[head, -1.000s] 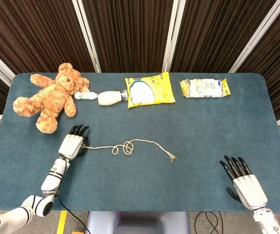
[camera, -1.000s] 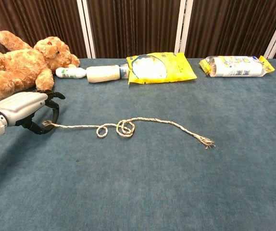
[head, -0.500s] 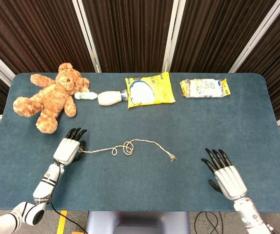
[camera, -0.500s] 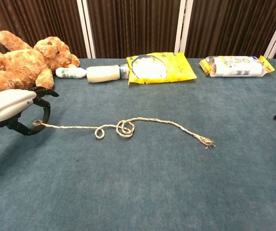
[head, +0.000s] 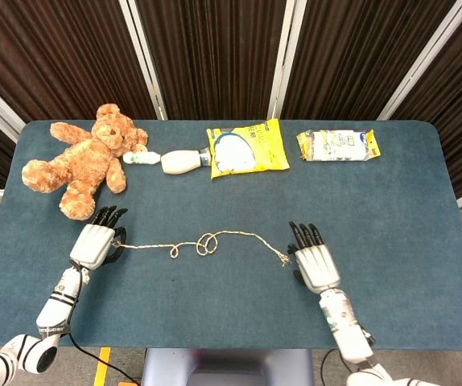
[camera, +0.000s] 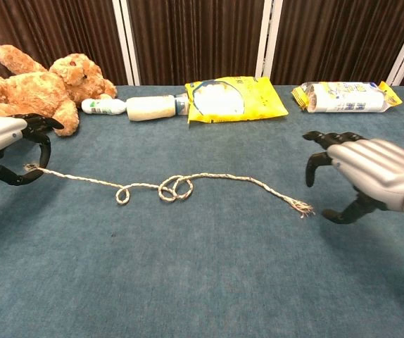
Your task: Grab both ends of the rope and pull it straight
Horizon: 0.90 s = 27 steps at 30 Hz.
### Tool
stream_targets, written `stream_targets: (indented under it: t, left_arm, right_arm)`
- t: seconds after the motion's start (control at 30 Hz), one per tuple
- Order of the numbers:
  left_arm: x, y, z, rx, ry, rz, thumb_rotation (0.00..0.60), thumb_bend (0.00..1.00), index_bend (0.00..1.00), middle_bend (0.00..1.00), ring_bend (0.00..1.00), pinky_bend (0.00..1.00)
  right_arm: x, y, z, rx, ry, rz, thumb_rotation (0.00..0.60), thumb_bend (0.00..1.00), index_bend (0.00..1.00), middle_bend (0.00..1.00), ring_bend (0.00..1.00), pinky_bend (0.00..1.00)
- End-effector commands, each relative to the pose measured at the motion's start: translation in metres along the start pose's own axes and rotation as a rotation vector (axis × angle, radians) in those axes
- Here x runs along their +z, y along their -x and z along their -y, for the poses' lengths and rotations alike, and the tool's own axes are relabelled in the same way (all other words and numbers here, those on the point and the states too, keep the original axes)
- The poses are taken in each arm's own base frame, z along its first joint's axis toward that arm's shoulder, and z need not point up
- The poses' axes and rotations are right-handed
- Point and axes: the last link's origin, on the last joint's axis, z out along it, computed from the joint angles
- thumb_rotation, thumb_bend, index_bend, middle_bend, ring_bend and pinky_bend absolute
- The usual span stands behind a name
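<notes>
Left hand (camera: pixel 5 148) pinches the rope (camera: pixel 167 186); no label text readable.

On the table (head: pixel 424 209), the rope (head: pixel 207 241) lies crosswise near the middle, between the left hand (head: pixel 92 244) at its left end and the right hand (head: pixel 315 265) just beside its right end. Behind it sit, left to right, teddy bear (head: pixel 82 161), bottle (head: pixel 171 161), pouch (head: pixel 245 149), packet (head: pixel 340 145).

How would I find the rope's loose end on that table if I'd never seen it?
Start at the yellow bag at the table's far edge, then come toward the near side to the thin pale rope lying across the blue cloth. Follow it to the frayed end by the right robot hand; the other end is pinched in the left robot hand.
</notes>
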Motion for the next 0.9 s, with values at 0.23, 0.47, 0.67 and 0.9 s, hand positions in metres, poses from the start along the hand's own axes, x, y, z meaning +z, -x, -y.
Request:
stream_targets:
  t: [0.23,0.47,0.67,0.9]
  left_arm:
    - [0.002,-0.004,0.005,0.000,-0.005,-0.007,0.600,0.43,0.63,0.10,0.00,0.09]
    - [0.002,-0.005,0.010,-0.003,-0.013,-0.008,0.600,0.43,0.63,0.10,0.00,0.09]
    - [0.004,-0.006,0.011,-0.006,-0.013,-0.009,0.600,0.43,0.63,0.10,0.00,0.09]
    - [0.005,-0.006,0.011,-0.007,-0.013,-0.009,0.600,0.43,0.63,0.10,0.00,0.09]
  right_arm:
    - [0.031,0.007,0.034,-0.003,0.034,0.038,0.600,0.36,0.52,0.00,0.00,0.00]
    - [0.044,0.012,0.033,-0.017,0.084,0.045,0.600,0.36,0.53,0.00,0.00,0.00]
    - [0.050,0.013,0.027,-0.019,0.112,0.053,0.600,0.36,0.54,0.00,0.00,0.00]
    - [0.052,0.016,0.024,-0.030,0.121,0.073,0.600,0.41,0.58,0.03,0.00,0.00]
